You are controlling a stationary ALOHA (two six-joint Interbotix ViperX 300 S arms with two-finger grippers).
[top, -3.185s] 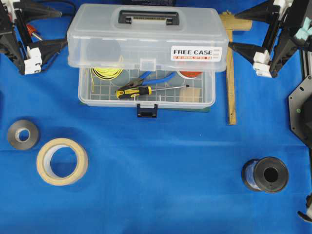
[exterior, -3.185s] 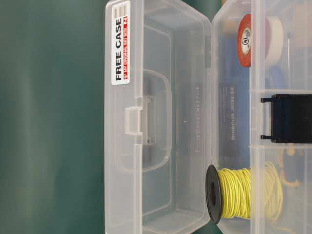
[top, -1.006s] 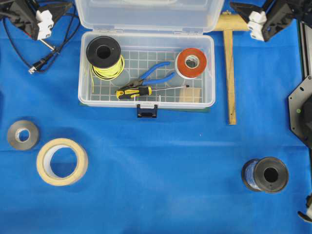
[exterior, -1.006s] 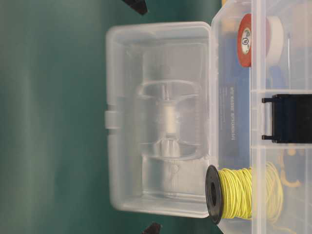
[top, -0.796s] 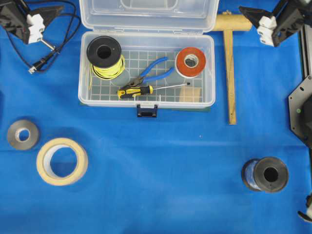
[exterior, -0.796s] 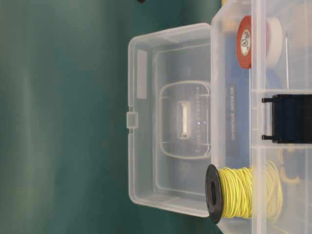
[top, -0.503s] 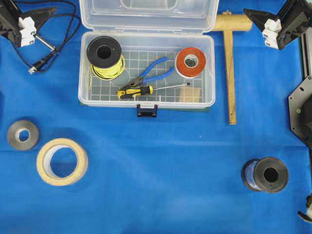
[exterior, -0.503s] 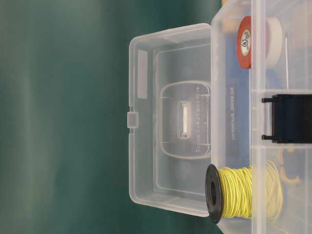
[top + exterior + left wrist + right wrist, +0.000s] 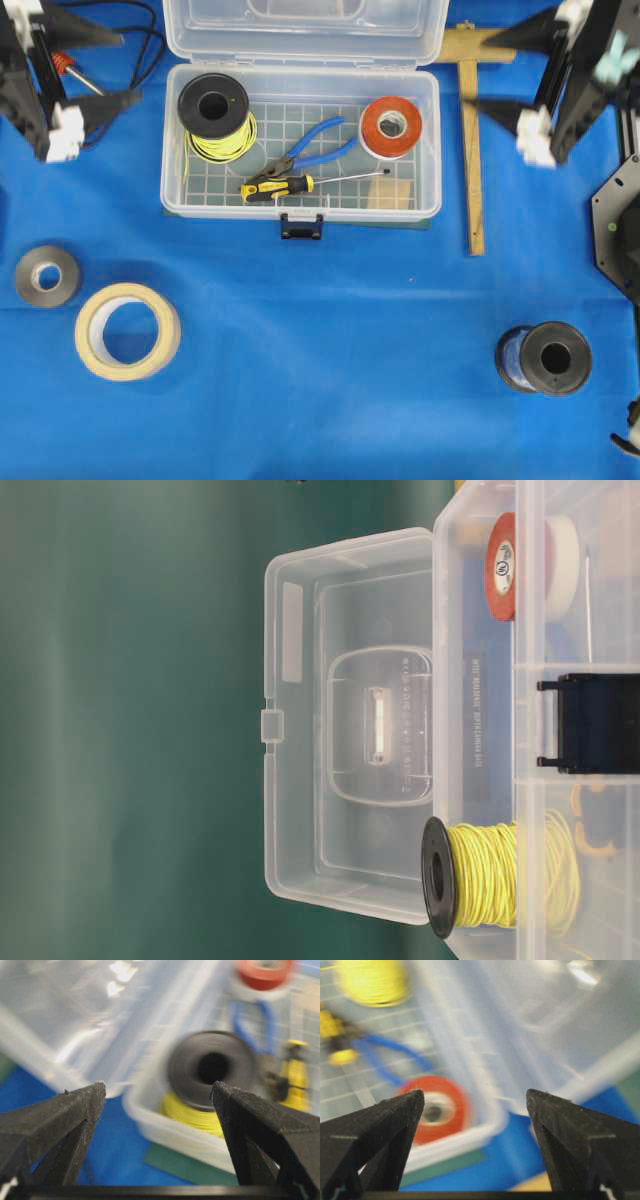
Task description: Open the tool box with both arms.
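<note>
The clear tool box [image 9: 300,212] stands at the top middle of the blue cloth, its lid [image 9: 300,45] swung fully back and its black latch [image 9: 301,227] hanging at the front. Inside lie a yellow wire spool [image 9: 213,108], red tape [image 9: 391,126], blue pliers and a screwdriver. My left gripper [image 9: 130,68] hovers open off the box's left end, touching nothing. Off the right end my right gripper [image 9: 478,72] is also open and empty. The left wrist view shows wide-apart fingers [image 9: 157,1087] framing the spool [image 9: 212,1067]; the right wrist fingers [image 9: 474,1092] frame the red tape [image 9: 435,1107]. The table-level view shows the lid [image 9: 350,730] laid back.
A wooden mallet lies right of the box, under my right gripper. A black cable [image 9: 95,95] trails at the top left. A grey tape roll [image 9: 47,276] and masking tape [image 9: 128,331] sit front left, a black spool [image 9: 545,358] front right.
The lid dropped the last bit back and then stayed still. Both grippers came from the top corners toward the front, alongside the box's ends, jaws still wide.
</note>
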